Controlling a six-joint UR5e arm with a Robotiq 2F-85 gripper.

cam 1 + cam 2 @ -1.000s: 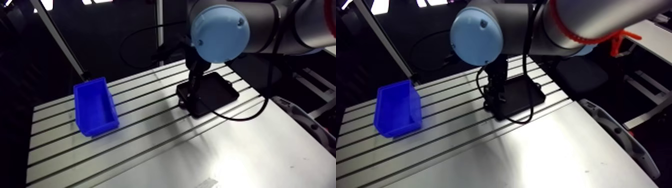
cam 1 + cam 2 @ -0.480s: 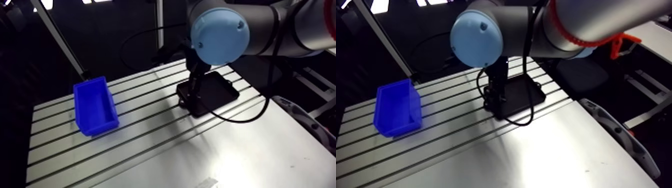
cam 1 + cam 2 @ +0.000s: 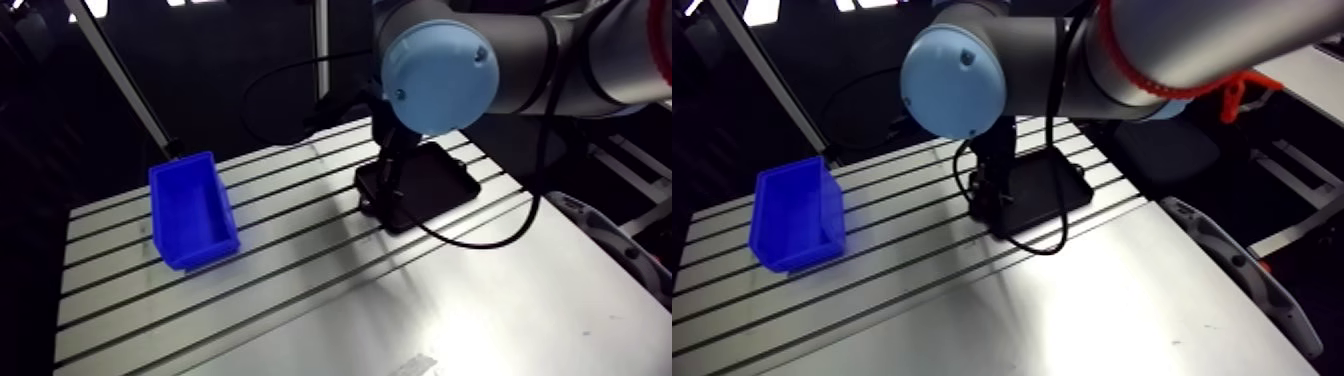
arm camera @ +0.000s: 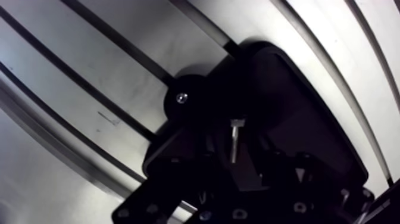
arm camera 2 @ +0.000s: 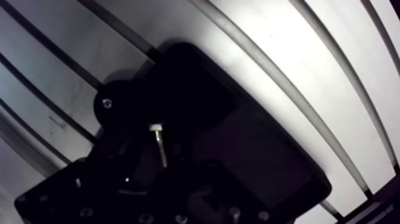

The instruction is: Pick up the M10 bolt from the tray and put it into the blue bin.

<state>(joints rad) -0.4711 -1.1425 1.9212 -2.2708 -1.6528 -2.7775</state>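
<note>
A small silver M10 bolt (image 4: 236,136) stands out against the black tray (image 4: 297,113), close to the tray's corner with the round tab. In the wrist view my gripper (image 4: 233,159) has its dark fingers close on either side of the bolt's shank, and the head points away from the wrist. The fingers look open around the bolt, though dark on dark makes the gap hard to read. In the arm view the gripper (image 3: 383,193) hangs low over the near-left corner of the tray (image 3: 432,185). The blue bin (image 3: 192,212) stands open to the tray's left, well apart.
The slotted aluminium table (image 3: 300,290) stretches between bin and tray. A smooth bright plate (image 3: 480,320) covers the front right. A slanted metal post (image 3: 125,75) rises behind the bin.
The gripper stays at the tray's corner. The picture has shifted only slightly; bin and tray keep their places.
</note>
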